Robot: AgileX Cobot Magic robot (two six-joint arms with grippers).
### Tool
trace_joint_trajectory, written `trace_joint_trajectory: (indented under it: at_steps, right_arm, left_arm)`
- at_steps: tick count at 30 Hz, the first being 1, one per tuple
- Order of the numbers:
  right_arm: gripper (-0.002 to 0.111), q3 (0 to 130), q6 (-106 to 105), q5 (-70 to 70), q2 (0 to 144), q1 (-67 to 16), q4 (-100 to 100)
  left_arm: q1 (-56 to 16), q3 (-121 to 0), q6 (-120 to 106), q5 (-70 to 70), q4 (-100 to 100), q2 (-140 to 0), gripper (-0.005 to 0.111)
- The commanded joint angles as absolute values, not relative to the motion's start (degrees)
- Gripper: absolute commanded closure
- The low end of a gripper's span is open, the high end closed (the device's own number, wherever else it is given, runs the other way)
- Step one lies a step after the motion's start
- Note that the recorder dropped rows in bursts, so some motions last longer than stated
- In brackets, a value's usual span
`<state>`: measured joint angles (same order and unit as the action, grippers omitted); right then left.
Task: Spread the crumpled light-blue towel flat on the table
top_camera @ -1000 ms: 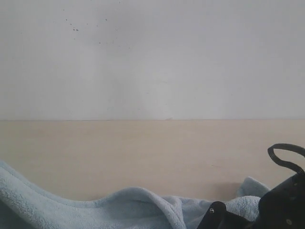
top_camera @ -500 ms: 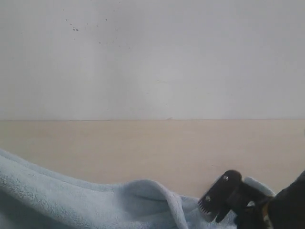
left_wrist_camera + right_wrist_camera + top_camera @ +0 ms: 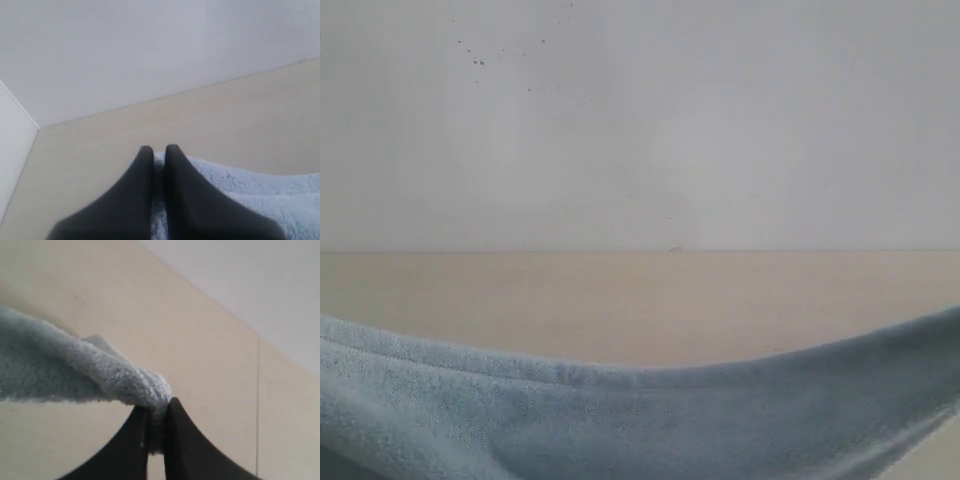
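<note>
The light-blue towel (image 3: 640,420) hangs stretched across the bottom of the exterior view, sagging in the middle and rising toward both sides, above the beige table (image 3: 640,300). Neither gripper shows in that view. In the left wrist view my left gripper (image 3: 159,152) is shut on a towel (image 3: 260,192) edge, cloth pinched between its black fingers. In the right wrist view my right gripper (image 3: 159,412) is shut on a bunched towel (image 3: 75,375) corner, lifted above the table (image 3: 200,340). The white tag is not visible.
An off-white wall (image 3: 640,120) rises behind the table's far edge. The left wrist view shows a wall corner (image 3: 30,117) meeting the table (image 3: 225,115). A seam line (image 3: 258,405) crosses the surface in the right wrist view.
The towel went from a crumpled heap low in the exterior view to a taut raised band spanning its width. The right gripper, seen at lower right before, has left that view.
</note>
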<state>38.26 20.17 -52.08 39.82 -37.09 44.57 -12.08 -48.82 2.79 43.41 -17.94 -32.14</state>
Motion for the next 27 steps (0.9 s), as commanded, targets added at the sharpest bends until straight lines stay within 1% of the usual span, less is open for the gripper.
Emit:
trace_joint_trajectory:
  at_steps: [1,7,17,22,24,27]
  right_arm:
    - [0.108,44.4,15.7,-58.8,34.5,-37.1,45.6]
    - [0.108,55.3,9.1,-65.6,33.8,-37.1,45.6]
    - [0.108,68.8,3.8,-70.0,33.8,-37.1,45.0]
    - [0.108,66.7,2.7,-70.0,34.7,-37.1,41.4]
    - [0.108,63.1,3.8,-70.0,35.6,-37.1,41.4]
    - [0.108,55.0,7.2,-65.4,38.4,-37.1,44.5]
  left_arm:
    - [-11.9,-48.6,-1.0,44.0,-12.8,-27.7,0.103]
    - [-11.9,-48.7,-4.9,48.2,-10.2,-21.6,0.103]
    - [-11.9,-51.4,-7.5,52.3,-10.5,-13.7,0.103]
    - [-12.0,-50.9,-7.5,52.6,-12.9,-16.3,0.103]
    - [-12.0,-49.6,-7.5,50.9,-13.5,-19.6,0.103]
    - [-12.0,-46.9,-3.8,47.5,-18.2,-25.0,0.103]
